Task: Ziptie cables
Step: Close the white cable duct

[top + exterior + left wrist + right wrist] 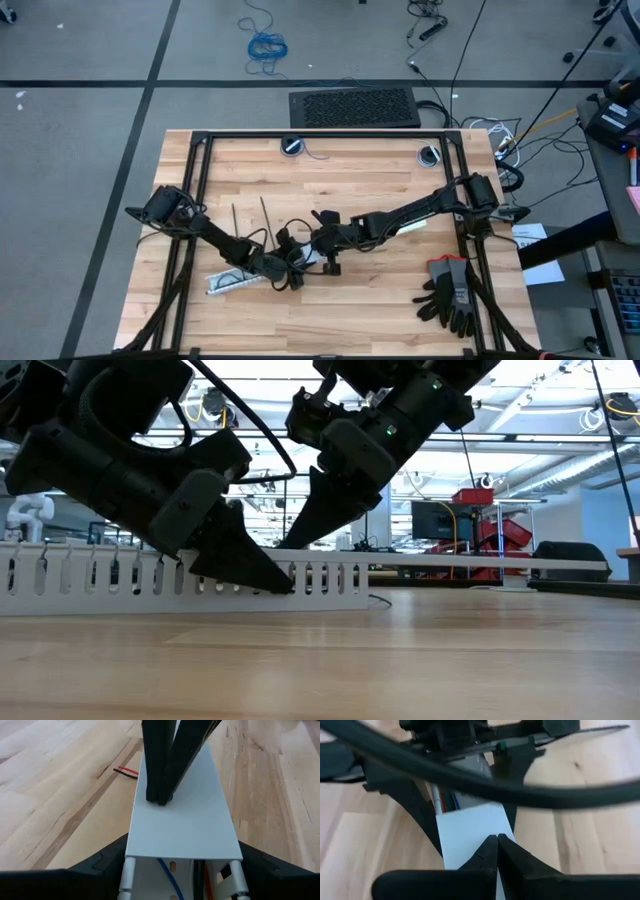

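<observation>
A white slotted channel with a flat white lid [182, 815] lies on the wooden table [380, 310]. Thin blue [165, 870] and red wires, the cables, run inside it; they also show in the right wrist view [447, 800]. One red-and-black wire end [125, 771] lies on the wood beside it. My left gripper [275, 268] straddles the channel's end. My right gripper [497, 842] is shut, its tips on the lid. Two thin black zipties [236, 222] [266, 215] stick out beside my left gripper. My left gripper holds the white channel at one end, one finger [102, 865] along each side wall, fingers lying along its length; the channel rests on the table. My right gripper presses its shut fingertips [160, 795] on the lid's top [175, 807], slanting down from the table's right.
Black gloves [450, 295] lie near the table's right near corner. Black frame rails [200, 170] run along the table's left, right and far sides. Two round fittings [292, 146] [430, 155] sit at the far edge. Bare wood stretches in front of the grippers.
</observation>
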